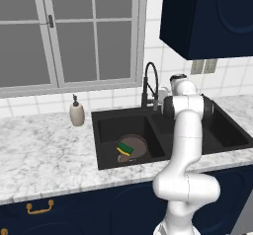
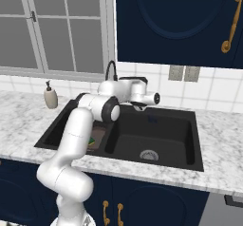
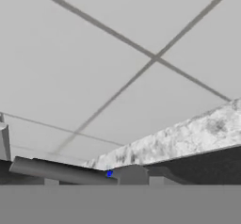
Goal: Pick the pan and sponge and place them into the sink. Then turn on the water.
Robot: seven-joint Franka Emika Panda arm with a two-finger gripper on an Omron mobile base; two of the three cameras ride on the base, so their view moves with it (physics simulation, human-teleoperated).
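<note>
The black sink [image 1: 97, 116] is set into the marble counter. In its left basin the dark brown pan [image 1: 137, 143] lies flat, with the yellow and green sponge [image 1: 126, 148] resting on it. From the right base view the sponge [image 2: 91, 140] and the pan [image 2: 98, 136] peek out beside my arm. My gripper [image 2: 138, 107] hovers over the sink's [image 2: 198, 142] back rim, by the base of the gooseneck faucet [image 2: 111, 69]. In the hand view a dark grey faucet lever [image 3: 59, 170] lies just ahead of my gripper [image 3: 103, 181], whose tips look spread apart. No water stream is in view.
A beige soap dispenser [image 1: 76, 112] stands on the counter left of the sink. A window is behind the faucet [image 1: 150, 79]. A navy wall cabinet [image 1: 207, 17] hangs above the right basin [image 2: 152, 139], close over my hand. The tiled wall is directly ahead.
</note>
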